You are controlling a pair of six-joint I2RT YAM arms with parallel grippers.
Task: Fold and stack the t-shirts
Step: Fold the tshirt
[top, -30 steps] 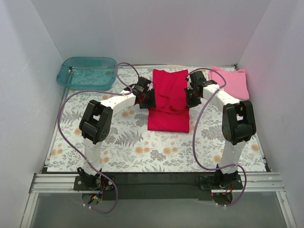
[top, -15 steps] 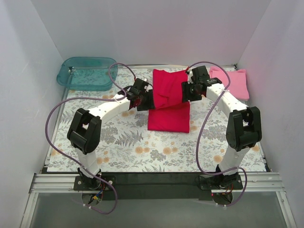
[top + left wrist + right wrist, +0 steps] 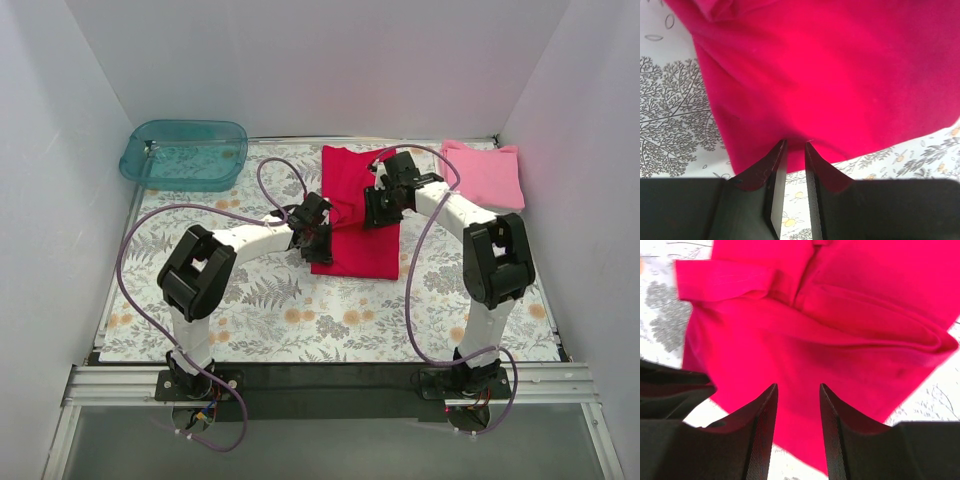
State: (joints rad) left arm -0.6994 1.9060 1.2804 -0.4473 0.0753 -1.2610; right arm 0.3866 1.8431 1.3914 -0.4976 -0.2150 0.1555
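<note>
While both tools hold their jaws parted and grip nothing, the red t-shirt (image 3: pixel 840 75) lies in folds on the desk (image 3: pixel 250 300). Its hem meets the tips of the left tool (image 3: pixel 795 142), and its layered body spreads beneath and ahead of the right tool (image 3: pixel 797 386). The pink t-shirt (image 3: pixel 487 175) lies folded off to that tool's right.

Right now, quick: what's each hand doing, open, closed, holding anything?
Left hand: slightly open, tips at the edge of the red t-shirt, no clear grip.
Right hand: open over the red t-shirt, holding nothing.
</note>
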